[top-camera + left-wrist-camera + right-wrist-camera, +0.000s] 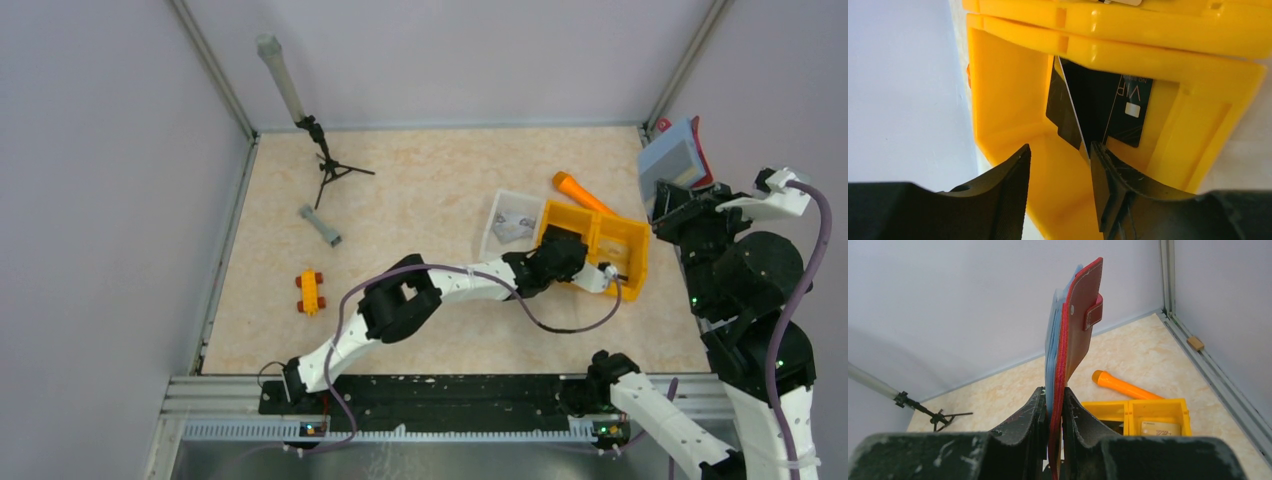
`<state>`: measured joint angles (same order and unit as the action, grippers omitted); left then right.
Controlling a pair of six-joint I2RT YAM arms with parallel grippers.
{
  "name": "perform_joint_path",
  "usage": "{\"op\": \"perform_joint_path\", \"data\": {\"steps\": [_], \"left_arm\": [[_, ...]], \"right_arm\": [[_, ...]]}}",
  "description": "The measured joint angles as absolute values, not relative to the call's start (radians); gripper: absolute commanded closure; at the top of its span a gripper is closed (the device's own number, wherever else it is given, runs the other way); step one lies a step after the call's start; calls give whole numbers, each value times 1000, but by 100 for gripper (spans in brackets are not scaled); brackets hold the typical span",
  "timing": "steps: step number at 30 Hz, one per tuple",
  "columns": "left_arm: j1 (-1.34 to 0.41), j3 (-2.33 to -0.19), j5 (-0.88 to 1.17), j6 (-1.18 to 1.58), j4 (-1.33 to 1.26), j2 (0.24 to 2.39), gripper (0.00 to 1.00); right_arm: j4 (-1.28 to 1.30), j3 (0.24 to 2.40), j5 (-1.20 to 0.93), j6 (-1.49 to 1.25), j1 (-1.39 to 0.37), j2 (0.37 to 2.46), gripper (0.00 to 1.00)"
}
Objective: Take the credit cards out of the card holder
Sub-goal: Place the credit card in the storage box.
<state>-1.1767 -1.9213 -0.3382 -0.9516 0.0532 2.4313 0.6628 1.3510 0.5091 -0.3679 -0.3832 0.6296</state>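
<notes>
Inside the yellow plastic tray (1008, 100), left end effector (1060, 150) gapes beside a dark VIP card (1125, 107); next, probably grasp the card, while the red folding holder (1080, 335) is what right end effector (1054, 395) clamps.

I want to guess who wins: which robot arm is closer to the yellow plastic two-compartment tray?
Left. The left gripper reaches into the yellow two-compartment tray, fingers apart. The right gripper is off to its side, raised, clamping the dark red folding card holder.
</notes>
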Motion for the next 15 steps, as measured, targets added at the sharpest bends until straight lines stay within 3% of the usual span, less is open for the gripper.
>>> {"op": "perform_joint_path", "data": {"steps": [3, 7, 8, 15], "left_arm": [[-1174, -1882, -310, -920, 63, 2384, 38], [-1174, -1795, -254, -859, 63, 2260, 13], [-1174, -1780, -242, -845, 63, 2229, 11], [-1167, -1707, -169, -709, 68, 2031, 12]], "right_arm": [[663, 1351, 506, -368, -383, 630, 100], [664, 1353, 506, -368, -383, 631, 100], [667, 1357, 506, -368, -383, 632, 100], [668, 1364, 481, -377, -383, 635, 100]]}}
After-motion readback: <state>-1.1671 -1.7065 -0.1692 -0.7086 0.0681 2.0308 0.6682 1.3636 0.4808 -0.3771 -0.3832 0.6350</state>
